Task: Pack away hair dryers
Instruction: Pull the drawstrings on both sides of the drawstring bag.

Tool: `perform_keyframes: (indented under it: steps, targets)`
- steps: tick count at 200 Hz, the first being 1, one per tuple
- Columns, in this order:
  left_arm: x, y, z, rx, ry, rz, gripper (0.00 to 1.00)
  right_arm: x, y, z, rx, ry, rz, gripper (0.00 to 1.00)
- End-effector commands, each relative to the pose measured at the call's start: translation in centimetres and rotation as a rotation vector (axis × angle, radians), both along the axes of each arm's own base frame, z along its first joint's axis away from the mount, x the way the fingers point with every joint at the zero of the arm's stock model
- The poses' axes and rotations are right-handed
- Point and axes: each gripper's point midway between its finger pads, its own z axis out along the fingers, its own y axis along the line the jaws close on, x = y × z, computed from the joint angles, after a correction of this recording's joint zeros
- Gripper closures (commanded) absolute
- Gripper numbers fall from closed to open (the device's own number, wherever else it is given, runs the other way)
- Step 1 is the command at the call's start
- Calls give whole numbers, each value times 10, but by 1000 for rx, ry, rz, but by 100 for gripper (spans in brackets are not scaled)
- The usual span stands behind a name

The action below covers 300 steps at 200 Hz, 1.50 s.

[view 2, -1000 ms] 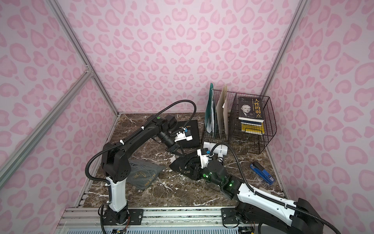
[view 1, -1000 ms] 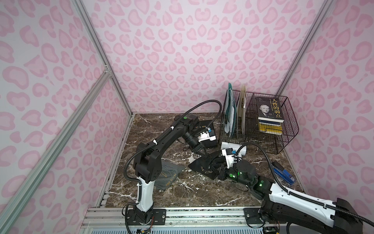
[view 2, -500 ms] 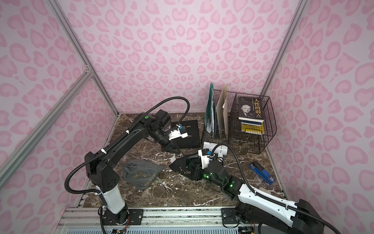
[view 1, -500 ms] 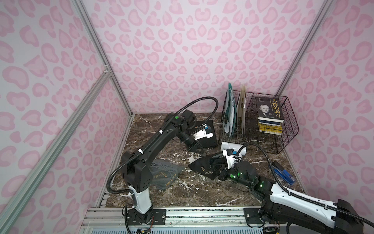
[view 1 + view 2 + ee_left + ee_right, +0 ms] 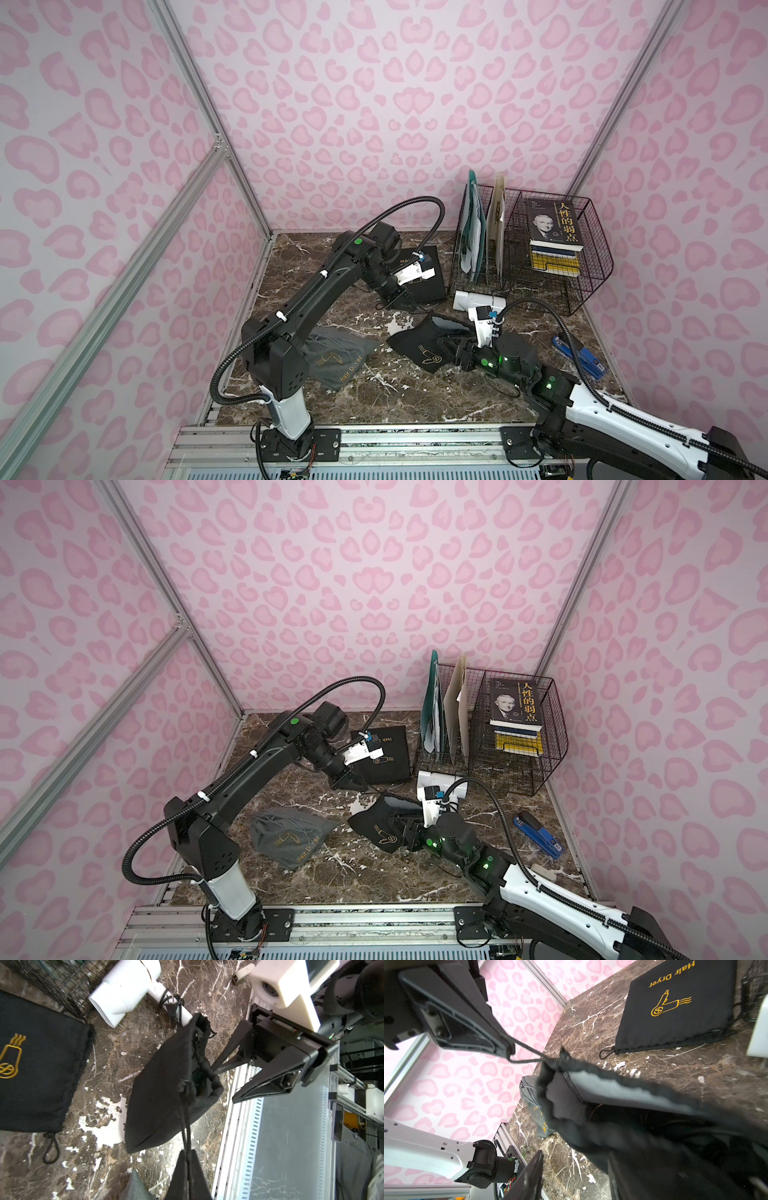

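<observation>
item: black pouch (image 5: 162, 1088), mouth gaping, contents too dark to tell. left gripper (image 5: 506, 1052) pinched tight on its drawstring (image 5: 527, 1048); right gripper (image 5: 224, 1084) jaws apart at the mouth, holding nothing. white hair dryer (image 5: 124, 995) unpacked, beside wire basket (image 5: 52, 980). risk: unanchored pouch slides with the cord, stays uncinched. change: right jaws were closed a second ago.

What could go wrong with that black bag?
The left tool pinches only the thin drawstring of the black pouch, so it could slip out, or a pull could cinch the mouth shut. The open right tool sits at that mouth and might snag the fabric. The cord of the white hair dryer lies nearby and could tangle.
</observation>
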Motion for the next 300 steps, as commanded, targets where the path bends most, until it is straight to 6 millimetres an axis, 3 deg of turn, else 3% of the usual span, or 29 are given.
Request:
perform_keyframes:
  steps: [1,43,74,113,159,227,300]
  targets:
    - [16,-5,9,-4,-40,45,98,0,-7,-3,-13,12,-20,46]
    - [37,-10,19,14,-88,71,98,-1,-26,0,-41,11,-69,40]
    - [37,-10,23,28,-88,44,98,0,-52,-5,-93,26,-165,39]
    - [23,-3,24,42,-68,-5,98,-1,-89,-28,-149,96,-320,35]
    - [16,2,20,57,-60,-37,98,-9,-106,-57,-278,180,-352,33]
    - [-2,20,16,118,-56,-153,98,-4,-102,-77,-420,238,-330,31]
    - [-15,50,21,175,-114,-279,98,7,-76,-62,-457,140,-186,31]
